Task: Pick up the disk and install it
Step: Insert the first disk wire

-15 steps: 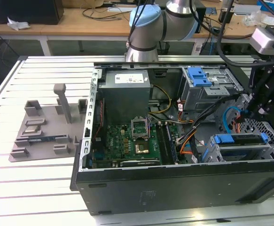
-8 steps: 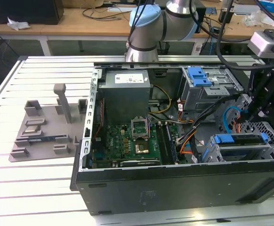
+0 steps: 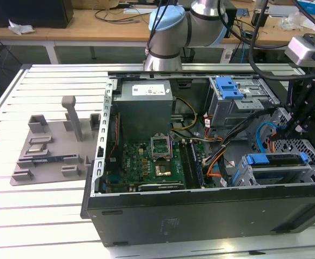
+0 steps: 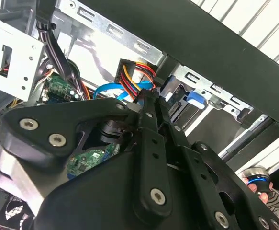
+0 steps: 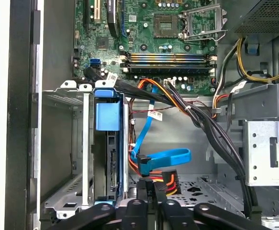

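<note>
The disk (image 3: 276, 160) is seen in the exterior view seated in the drive cage (image 3: 265, 175), at the near corner of the open computer case (image 3: 146, 216) on the exterior view's right; the case is laid on its side on the table (image 3: 38, 216). The gripper (image 3: 288, 131) is held over that same end of the case, just above the cage.

In the second wrist view, the fingers (image 4: 144, 115) are drawn narrow, their tips set at a plug with red, yellow and black wires (image 4: 129, 72).

In the first wrist view, the disk (image 5: 111, 163) is shown edge-on in its cage slot, blue tab outward. The gripper (image 5: 149, 189) is met by the plug (image 5: 165, 181), beside a blue cable (image 5: 168, 155); a grip on the plug cannot be confirmed.
</note>
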Controlling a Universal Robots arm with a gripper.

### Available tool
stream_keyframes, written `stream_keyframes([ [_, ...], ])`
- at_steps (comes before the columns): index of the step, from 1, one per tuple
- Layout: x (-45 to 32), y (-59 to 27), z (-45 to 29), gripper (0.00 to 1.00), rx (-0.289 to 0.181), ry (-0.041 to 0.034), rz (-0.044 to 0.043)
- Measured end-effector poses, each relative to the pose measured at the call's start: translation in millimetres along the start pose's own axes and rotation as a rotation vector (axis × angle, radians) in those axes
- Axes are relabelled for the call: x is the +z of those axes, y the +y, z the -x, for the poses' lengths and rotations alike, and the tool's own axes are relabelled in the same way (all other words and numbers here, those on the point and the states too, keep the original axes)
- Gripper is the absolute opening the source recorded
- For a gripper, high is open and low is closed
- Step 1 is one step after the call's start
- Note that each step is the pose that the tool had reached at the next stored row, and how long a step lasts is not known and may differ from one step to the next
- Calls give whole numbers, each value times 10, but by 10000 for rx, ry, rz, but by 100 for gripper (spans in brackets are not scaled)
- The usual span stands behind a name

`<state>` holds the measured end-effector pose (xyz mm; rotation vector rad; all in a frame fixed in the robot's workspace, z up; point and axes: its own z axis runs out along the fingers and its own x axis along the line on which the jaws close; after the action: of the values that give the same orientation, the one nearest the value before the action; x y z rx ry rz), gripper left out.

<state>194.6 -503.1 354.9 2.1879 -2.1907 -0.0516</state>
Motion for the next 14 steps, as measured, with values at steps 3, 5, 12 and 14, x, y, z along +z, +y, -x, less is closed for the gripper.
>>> stream_keyframes([
  [3, 1, 0, -16, 17, 0, -1, 0],
  [5, 3, 6, -101, 17, 1, -1, 0],
  [12, 94, 44, -265, 17, -1, 0, 0],
  [14, 113, 45, -311, 17, 1, 1, 0],
])
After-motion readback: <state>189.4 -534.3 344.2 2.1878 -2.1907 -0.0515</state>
